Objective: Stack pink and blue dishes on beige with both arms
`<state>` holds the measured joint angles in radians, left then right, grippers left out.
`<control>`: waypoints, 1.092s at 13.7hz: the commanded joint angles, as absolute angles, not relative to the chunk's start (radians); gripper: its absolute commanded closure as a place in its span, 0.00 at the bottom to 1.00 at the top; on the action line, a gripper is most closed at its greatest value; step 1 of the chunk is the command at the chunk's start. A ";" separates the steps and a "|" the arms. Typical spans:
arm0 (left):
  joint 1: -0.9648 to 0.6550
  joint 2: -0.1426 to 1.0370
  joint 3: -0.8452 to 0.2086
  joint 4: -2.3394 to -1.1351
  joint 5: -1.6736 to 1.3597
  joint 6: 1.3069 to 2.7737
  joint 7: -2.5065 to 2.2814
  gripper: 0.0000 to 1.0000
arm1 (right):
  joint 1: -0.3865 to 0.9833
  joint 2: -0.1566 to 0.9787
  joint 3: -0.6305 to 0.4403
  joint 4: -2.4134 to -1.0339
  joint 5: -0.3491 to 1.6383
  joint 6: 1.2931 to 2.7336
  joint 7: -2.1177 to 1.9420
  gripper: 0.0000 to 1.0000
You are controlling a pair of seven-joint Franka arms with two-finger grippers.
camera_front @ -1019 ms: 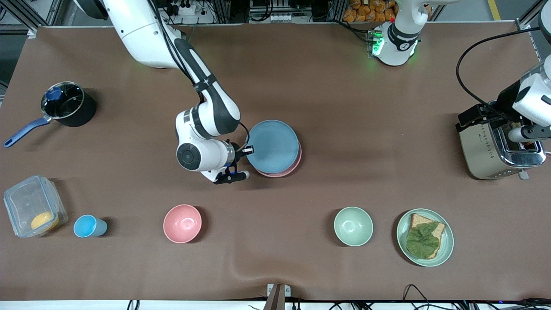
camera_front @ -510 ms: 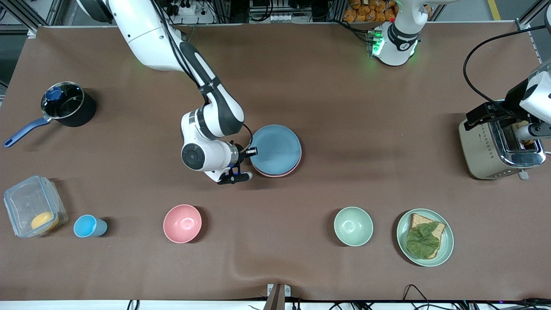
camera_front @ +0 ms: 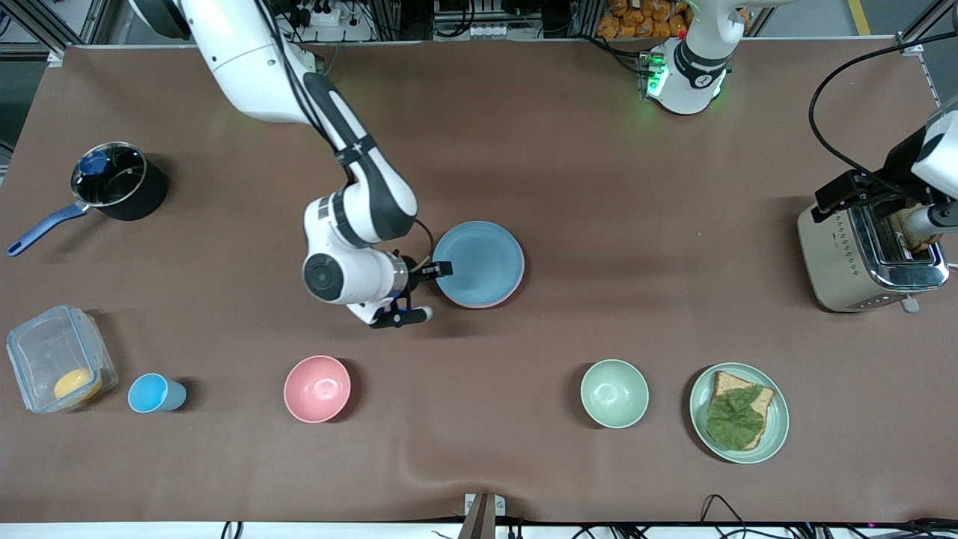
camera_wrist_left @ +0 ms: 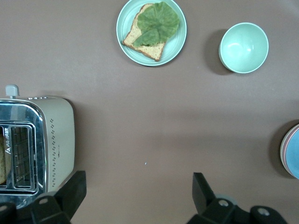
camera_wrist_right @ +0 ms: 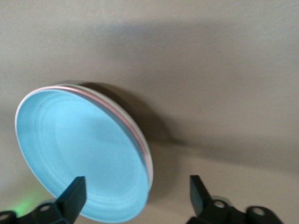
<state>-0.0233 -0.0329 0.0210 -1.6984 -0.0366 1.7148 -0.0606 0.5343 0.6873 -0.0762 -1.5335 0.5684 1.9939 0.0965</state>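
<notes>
On the brown surface (camera_front: 599,187), the blue plate (camera_front: 480,263) tops the pink plate (camera_front: 515,287) mid-table. The right gripper (camera_front: 425,288), jaws apart, sits at its rim. The left gripper (camera_wrist_left: 138,198), jaws apart, hangs over the toaster (camera_front: 861,258).

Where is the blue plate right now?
The blue plate lies atop the pink plate mid-table, beside the right gripper.

Blue plate (camera_front: 480,263) atop pink plate (camera_front: 516,286)
</notes>
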 commanded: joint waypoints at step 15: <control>0.003 0.012 -0.005 -1.641 -0.020 1.686 0.009 0.00 | 0.048 0.383 -0.147 -1.538 0.128 1.686 -0.069 0.00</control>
